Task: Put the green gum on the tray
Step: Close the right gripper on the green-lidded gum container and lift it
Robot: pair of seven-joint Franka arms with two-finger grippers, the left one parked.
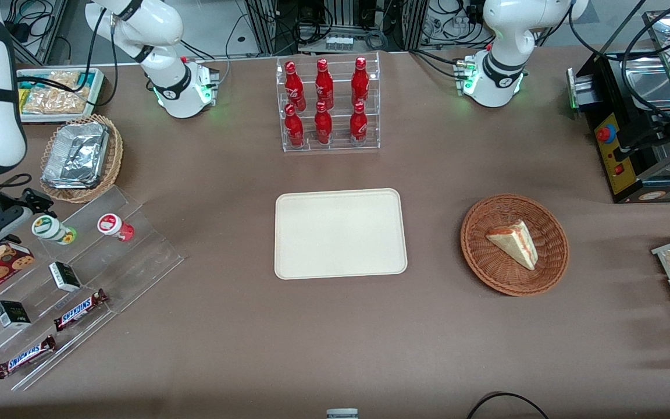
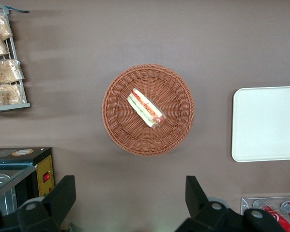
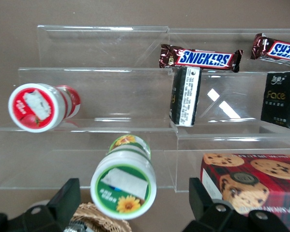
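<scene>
The green gum (image 1: 53,228) lies tipped on the top step of a clear acrylic stand (image 1: 137,256) toward the working arm's end of the table. Its white-and-green lid with a sunflower (image 3: 124,184) faces the wrist camera. My right gripper (image 3: 132,208) is open, and its two black fingers (image 3: 62,203) stand wide on either side of the lid without touching it. In the front view the gripper (image 1: 18,209) hangs close beside the gum. The cream tray (image 1: 288,262) lies flat at the table's middle with nothing on it; its edge (image 2: 266,123) also shows in the left wrist view.
A red-lidded bottle (image 3: 38,107) lies beside the gum. Snickers bars (image 3: 200,58), small black boxes (image 3: 185,96) and a cookie box (image 3: 251,186) share the stand. A wicker basket of foil trays (image 1: 79,157), a cola rack (image 1: 329,105) and a sandwich basket (image 1: 514,244) stand around.
</scene>
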